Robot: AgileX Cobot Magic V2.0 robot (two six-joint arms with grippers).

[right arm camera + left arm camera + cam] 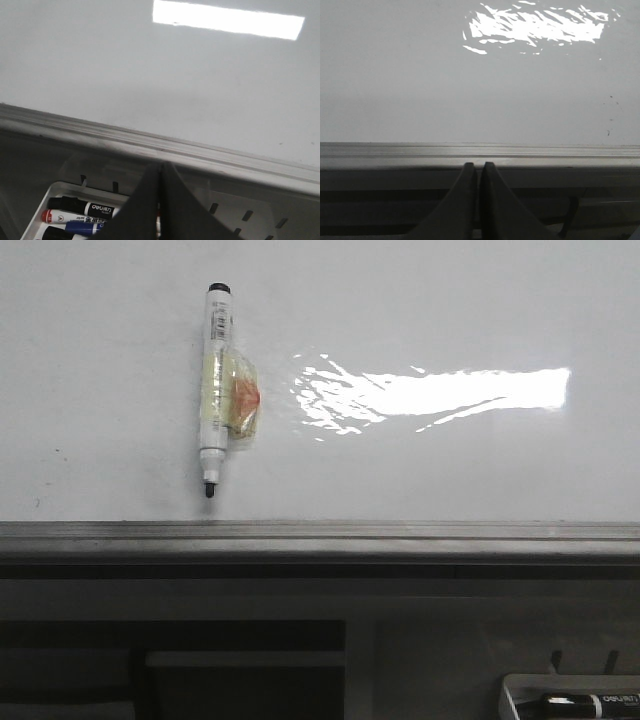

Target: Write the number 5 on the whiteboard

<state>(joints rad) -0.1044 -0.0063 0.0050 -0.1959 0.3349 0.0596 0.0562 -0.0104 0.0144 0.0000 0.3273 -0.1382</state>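
The whiteboard point(450, 460) fills the front view, glossy white with a bright glare patch and a grey rail along its near edge. No number 5 shows on it; the board is blank apart from tiny specks. A white marker pen point(214, 390) with a black tip and yellowish tape lies on the board at the left, tip toward the rail. My left gripper point(478, 165) is shut and empty, its fingertips at the rail point(480, 152). My right gripper point(161, 165) is shut and empty, just short of the rail point(165, 142), above a pen tray.
A small white tray point(60, 192) below the board's right end holds black, red and blue markers point(95, 209); it also shows in the front view point(570, 695). Dark shelving lies below the rail point(240, 660).
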